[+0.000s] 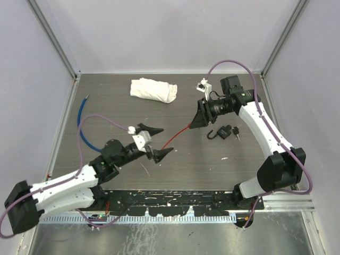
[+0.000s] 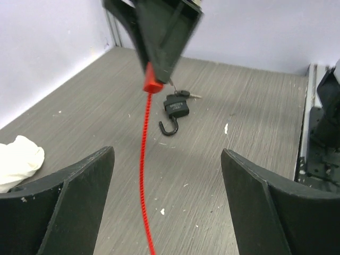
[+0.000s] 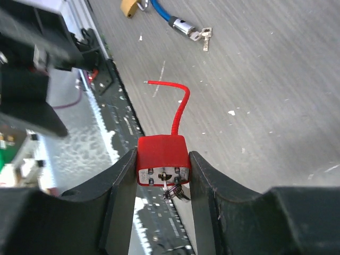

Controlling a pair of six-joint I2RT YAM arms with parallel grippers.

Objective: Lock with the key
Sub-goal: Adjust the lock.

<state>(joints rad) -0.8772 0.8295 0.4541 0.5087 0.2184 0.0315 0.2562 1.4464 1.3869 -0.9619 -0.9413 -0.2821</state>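
Observation:
My right gripper (image 3: 162,159) is shut on a red cable lock body (image 3: 162,156), held above the table. A small key (image 3: 169,183) with a dark ring sticks in the keyhole on the face toward the camera. The lock's red cable (image 1: 175,137) runs down and left to my left gripper (image 1: 163,141). In the left wrist view the red cable (image 2: 142,159) passes between the wide-open fingers of the left gripper (image 2: 167,154) without touching either. Its free end (image 3: 149,82) is loose.
A black padlock (image 1: 224,132) with its shackle open and keys attached lies under the right arm. A white cloth (image 1: 154,90) sits at the back. A blue cable lock (image 1: 81,119) lies at the left edge, with keys (image 3: 202,36) and a brass padlock (image 3: 129,6) beside it.

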